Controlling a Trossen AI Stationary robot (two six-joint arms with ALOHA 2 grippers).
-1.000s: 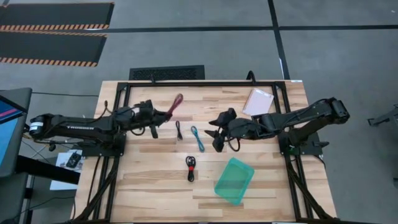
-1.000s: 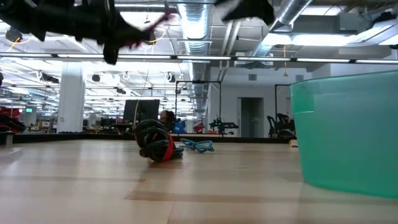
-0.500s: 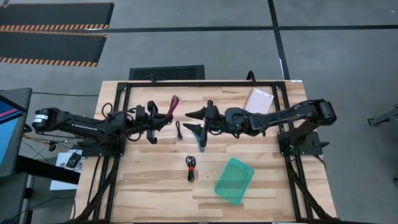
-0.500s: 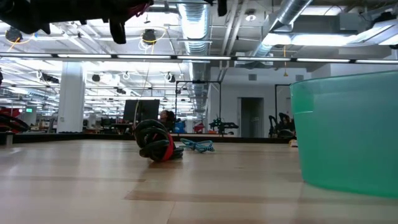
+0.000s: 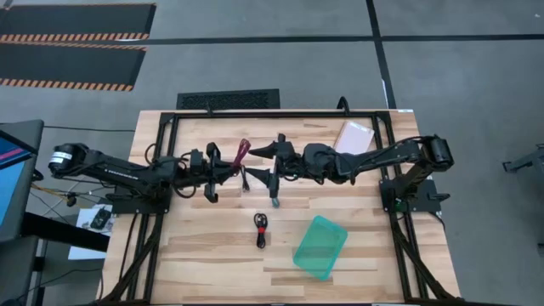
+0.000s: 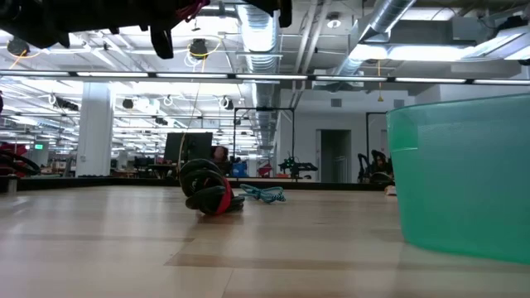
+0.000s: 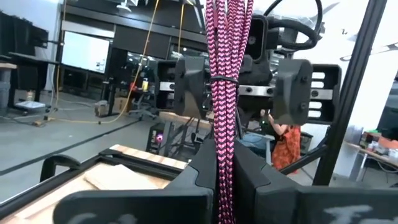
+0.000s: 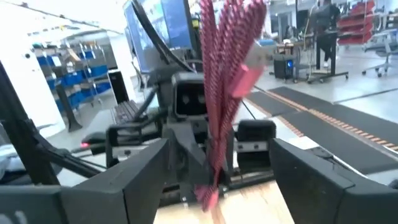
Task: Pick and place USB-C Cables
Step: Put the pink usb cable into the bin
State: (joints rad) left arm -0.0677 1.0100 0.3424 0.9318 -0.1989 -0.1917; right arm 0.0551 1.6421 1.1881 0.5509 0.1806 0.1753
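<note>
The maroon-pink cable bundle (image 5: pixel 241 152) is in the air above the table's middle, held by my left gripper (image 5: pixel 230 162), which is shut on it. In the left wrist view the bundle (image 7: pixel 224 93) stands up between my fingers. My right gripper (image 5: pixel 269 164) faces it from the table's right, open, with a finger on either side of the bundle (image 8: pixel 224 87), apart from it. The teal-blue cable (image 5: pixel 273 193) lies on the table, partly under the right gripper. The black cable with a red band (image 5: pixel 261 229) lies nearer the near edge. My left gripper pinches the maroon-pink bundle's lower end (image 7: pixel 224 163) between its two fingers, coming level from the table's left. The bundle is lifted clear and sticks up past the fingertips, its free end (image 5: pixel 245 144) slanting toward the far edge.
A thin black cable (image 5: pixel 245 178) lies on the table below the two grippers. The translucent green tray (image 5: pixel 320 246) sits near the near right, large in the low view (image 6: pixel 464 174). A pale pink packet (image 5: pixel 354 138) lies by the far edge. Bare wood shows at the near left.
My right gripper has moved toward the table's left and far edge, turned level, and now faces the left gripper with its open fingers around the maroon-pink bundle. My left gripper has shifted a little toward the table's right, carrying the bundle.
</note>
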